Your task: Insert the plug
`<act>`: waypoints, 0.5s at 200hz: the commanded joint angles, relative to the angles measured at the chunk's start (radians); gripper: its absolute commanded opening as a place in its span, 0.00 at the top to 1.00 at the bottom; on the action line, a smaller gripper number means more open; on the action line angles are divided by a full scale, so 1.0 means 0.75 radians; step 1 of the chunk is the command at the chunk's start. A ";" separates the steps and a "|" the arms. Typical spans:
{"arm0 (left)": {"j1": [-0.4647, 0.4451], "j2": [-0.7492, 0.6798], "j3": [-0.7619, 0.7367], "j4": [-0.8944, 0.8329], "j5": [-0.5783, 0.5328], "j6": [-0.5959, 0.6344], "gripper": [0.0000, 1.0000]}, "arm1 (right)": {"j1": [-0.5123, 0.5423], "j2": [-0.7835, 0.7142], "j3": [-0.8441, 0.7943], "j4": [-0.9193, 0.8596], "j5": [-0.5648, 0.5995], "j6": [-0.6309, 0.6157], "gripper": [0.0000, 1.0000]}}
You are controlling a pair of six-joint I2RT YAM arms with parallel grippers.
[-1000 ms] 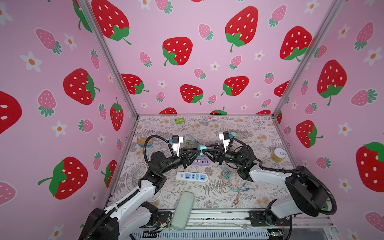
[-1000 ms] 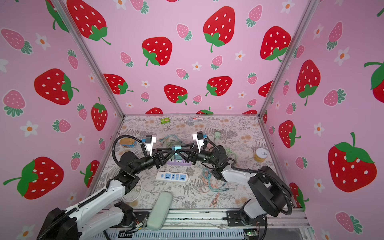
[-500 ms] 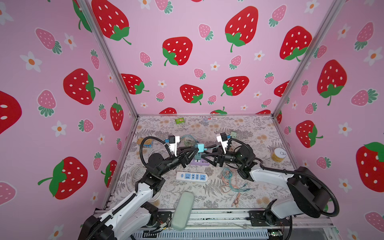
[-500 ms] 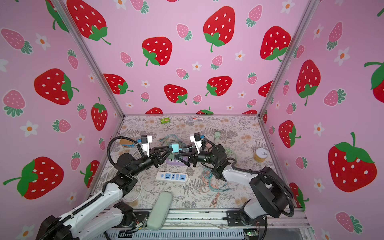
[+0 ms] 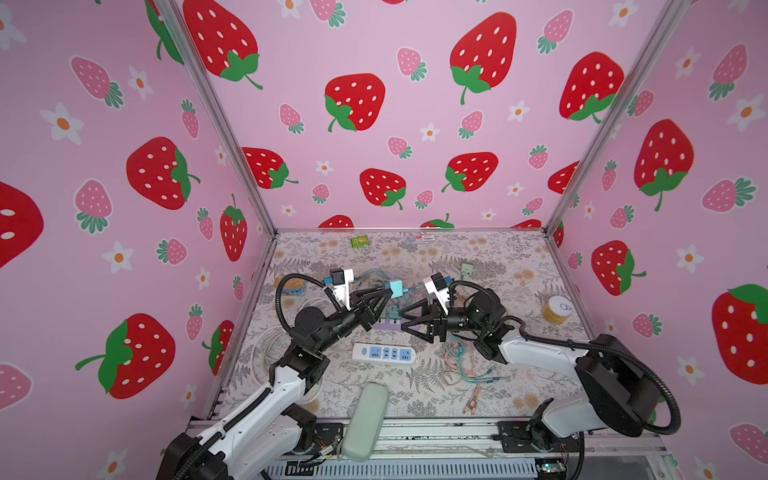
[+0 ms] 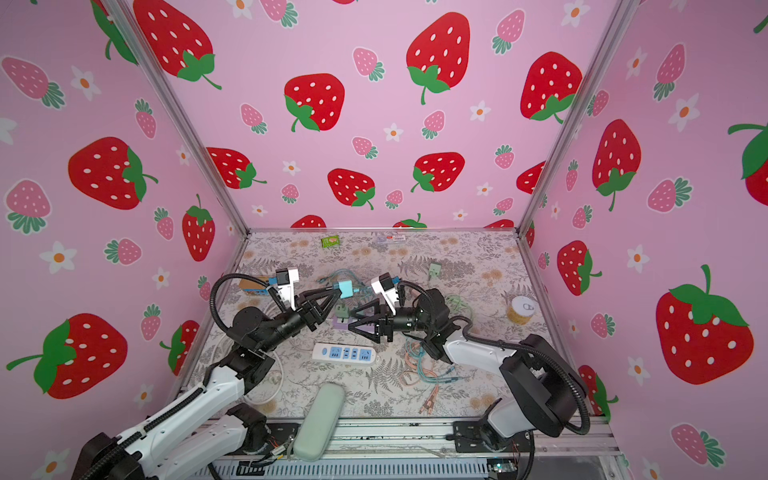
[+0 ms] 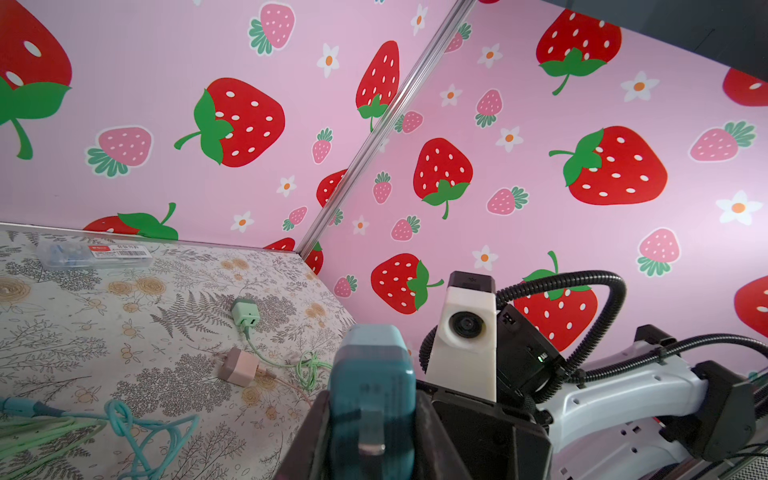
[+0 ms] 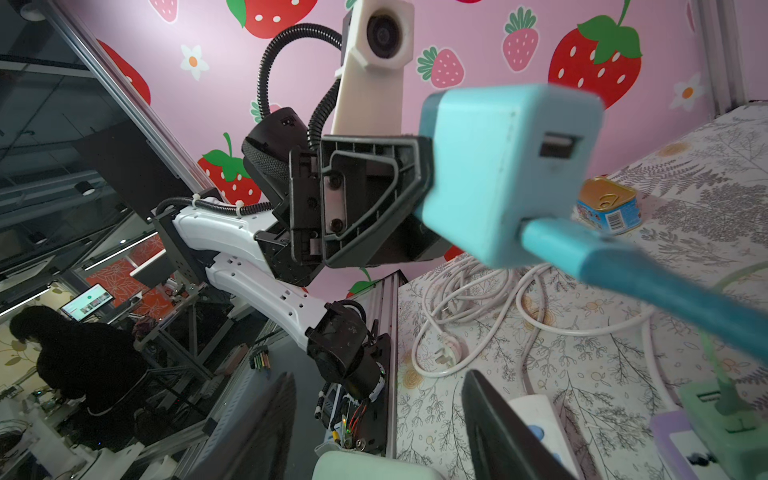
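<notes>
Evidently the right fingers (image 5: 415,334) have released and dropped back, standing apart and empty. The left fingers (image 5: 376,296) alone clamp the blue plug (image 5: 394,287), aloft above the worktop (image 5: 498,257), apart from the power strip (image 5: 384,354). Insertion remains outstanding.

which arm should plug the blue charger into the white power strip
Left, probably: the left gripper holds the light blue square charger in the air. The right gripper is open and empty. The white oblong power strip lies between both arms.
</notes>
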 commanded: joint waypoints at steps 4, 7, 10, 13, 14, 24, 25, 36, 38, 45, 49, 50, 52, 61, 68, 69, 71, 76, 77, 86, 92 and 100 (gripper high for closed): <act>0.002 -0.053 -0.017 0.095 -0.021 -0.027 1.00 | -0.008 -0.050 0.047 -0.019 0.113 0.005 0.36; 0.002 -0.057 -0.023 0.098 -0.025 -0.029 1.00 | -0.009 -0.051 0.054 -0.018 0.119 0.010 0.36; 0.002 -0.060 -0.028 0.100 -0.032 -0.029 1.00 | -0.009 -0.049 0.060 -0.017 0.125 0.013 0.36; 0.003 -0.065 -0.036 0.103 -0.036 -0.031 1.00 | -0.008 -0.049 0.065 -0.015 0.133 0.019 0.37; 0.002 -0.068 -0.038 0.105 -0.038 -0.033 1.00 | -0.008 -0.048 0.068 -0.015 0.135 0.022 0.37; 0.002 -0.076 -0.059 0.122 -0.055 -0.042 1.00 | -0.009 -0.045 0.084 -0.010 0.165 0.044 0.38; 0.002 -0.077 -0.061 0.125 -0.058 -0.043 1.00 | -0.009 -0.045 0.086 -0.010 0.169 0.048 0.38; 0.002 -0.083 -0.082 0.147 -0.067 -0.055 1.00 | -0.011 -0.039 0.109 -0.026 0.212 0.070 0.38; 0.002 -0.083 -0.085 0.150 -0.070 -0.056 1.00 | -0.010 -0.038 0.113 -0.028 0.218 0.073 0.39; 0.000 -0.083 -0.093 0.161 -0.076 -0.062 1.00 | -0.012 -0.034 0.128 -0.036 0.238 0.087 0.40; 0.001 -0.084 -0.097 0.163 -0.081 -0.064 1.00 | -0.013 -0.031 0.136 -0.039 0.245 0.095 0.41; 0.001 -0.083 -0.098 0.163 -0.082 -0.063 1.00 | -0.013 -0.031 0.139 -0.041 0.247 0.097 0.42; -0.001 -0.083 -0.099 0.163 -0.084 -0.065 1.00 | -0.014 -0.029 0.143 -0.045 0.249 0.100 0.42; 0.000 -0.083 -0.106 0.163 -0.091 -0.068 1.00 | -0.015 -0.022 0.167 -0.067 0.257 0.105 0.43; 0.001 -0.082 -0.107 0.163 -0.093 -0.069 1.00 | -0.013 -0.019 0.186 -0.089 0.258 0.099 0.44; 0.001 -0.081 -0.108 0.163 -0.093 -0.068 1.00 | -0.014 -0.018 0.189 -0.093 0.259 0.098 0.44; 0.000 -0.081 -0.107 0.164 -0.093 -0.068 1.00 | -0.014 -0.016 0.193 -0.099 0.261 0.097 0.44; -0.001 -0.079 -0.110 0.165 -0.093 -0.069 1.00 | -0.014 -0.015 0.201 -0.110 0.268 0.095 0.44; 0.000 -0.079 -0.110 0.165 -0.093 -0.069 1.00 | -0.014 -0.014 0.202 -0.113 0.270 0.096 0.44; -0.005 -0.075 -0.111 0.164 -0.091 -0.068 1.00 | -0.014 -0.011 0.215 -0.133 0.284 0.096 0.45; -0.006 -0.073 -0.111 0.167 -0.092 -0.069 1.00 | -0.015 -0.005 0.226 -0.152 0.284 0.093 0.46; -0.005 -0.073 -0.113 0.174 -0.092 -0.069 1.00 | -0.015 0.005 0.247 -0.189 0.288 0.086 0.47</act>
